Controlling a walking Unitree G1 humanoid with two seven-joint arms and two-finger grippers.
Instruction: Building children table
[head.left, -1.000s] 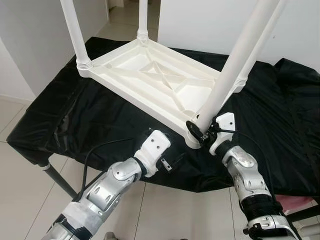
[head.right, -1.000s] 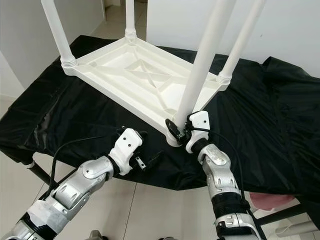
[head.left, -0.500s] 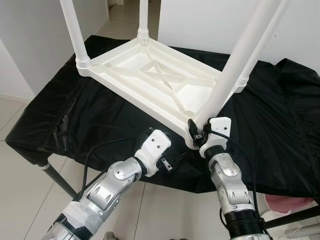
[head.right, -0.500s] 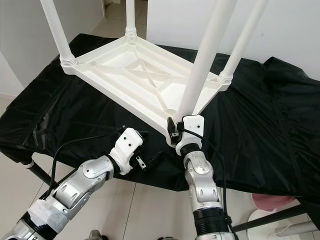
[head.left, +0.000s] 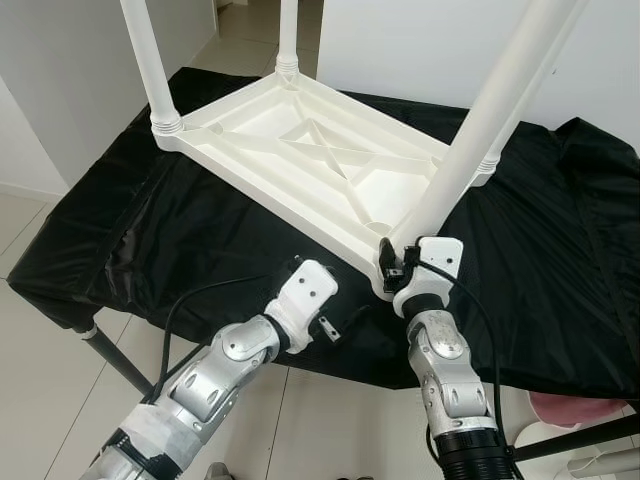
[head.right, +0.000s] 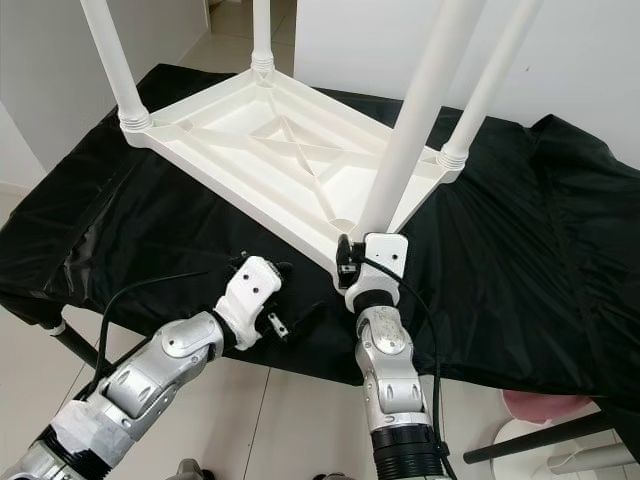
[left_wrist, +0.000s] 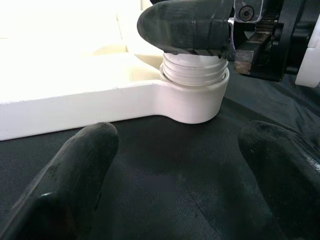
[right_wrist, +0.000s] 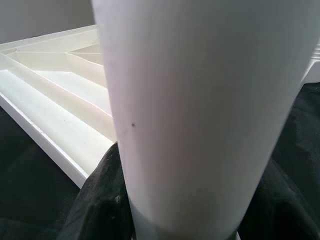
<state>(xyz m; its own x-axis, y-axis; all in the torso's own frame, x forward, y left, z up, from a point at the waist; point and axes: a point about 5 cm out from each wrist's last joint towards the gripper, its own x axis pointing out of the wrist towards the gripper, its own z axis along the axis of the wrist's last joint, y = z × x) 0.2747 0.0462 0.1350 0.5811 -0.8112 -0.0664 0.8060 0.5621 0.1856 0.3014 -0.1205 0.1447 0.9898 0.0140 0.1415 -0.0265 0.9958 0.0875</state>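
table legs (head.left: 150, 60) cropped above, socket thread (left_wrist: 193, 67) half hidden

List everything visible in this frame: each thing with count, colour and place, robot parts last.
tabletop: 1, white, upside down on the black cloth, ribbed underside up.
table legs: 4, white, standing up from the corner sockets; the near one is in the right gripper's grasp at its base, the others stand at the far-left, far and right corners.
corner socket: 1, white, near corner, threaded end of the near leg seated in it.
black cloth: 1, black, covering the work table.
work table legs: 2, dark metal, one under the cloth's near-left corner, one low right.
floor: pale tiles.
pink thing: 1, low right, too cut off to identify.
right gripper: black fingers shut on the near leg's base.
left gripper: black fingers open, low over the cloth, pointing at the near corner.
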